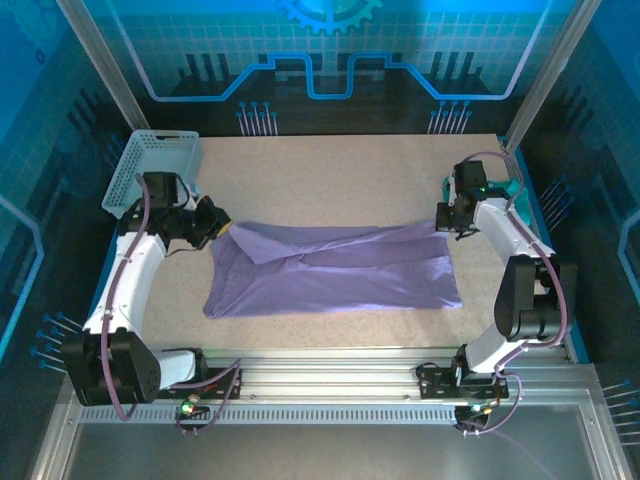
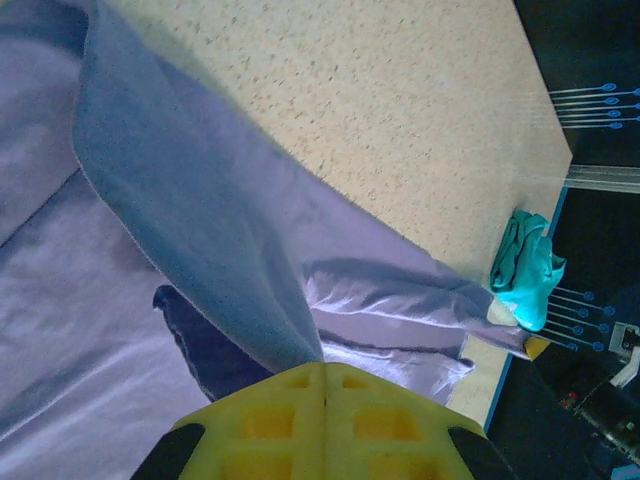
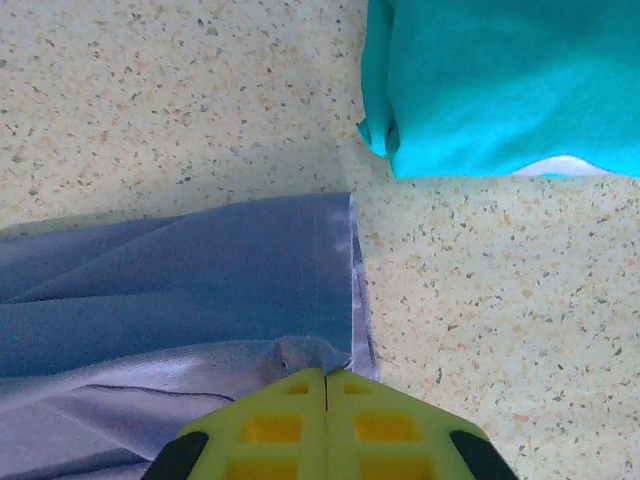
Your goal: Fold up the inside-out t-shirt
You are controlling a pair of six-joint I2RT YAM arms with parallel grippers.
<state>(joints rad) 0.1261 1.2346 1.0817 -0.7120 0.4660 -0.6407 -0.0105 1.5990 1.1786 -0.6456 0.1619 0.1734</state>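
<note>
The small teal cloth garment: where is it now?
The teal cloth garment lies at the speckled table's right side; in the right wrist view, just beyond the lavender cloth t-shirt's edge, not touching it, ahead of the right gripper.

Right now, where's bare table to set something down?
Widest: the far strip of table between the t-shirt and back wall, from basket to teal garment. Narrower band between t-shirt and front rail. Crowded: both t-shirt ends, where left hand and right hand pinch it.

Bright even light, faint blue cast
</note>
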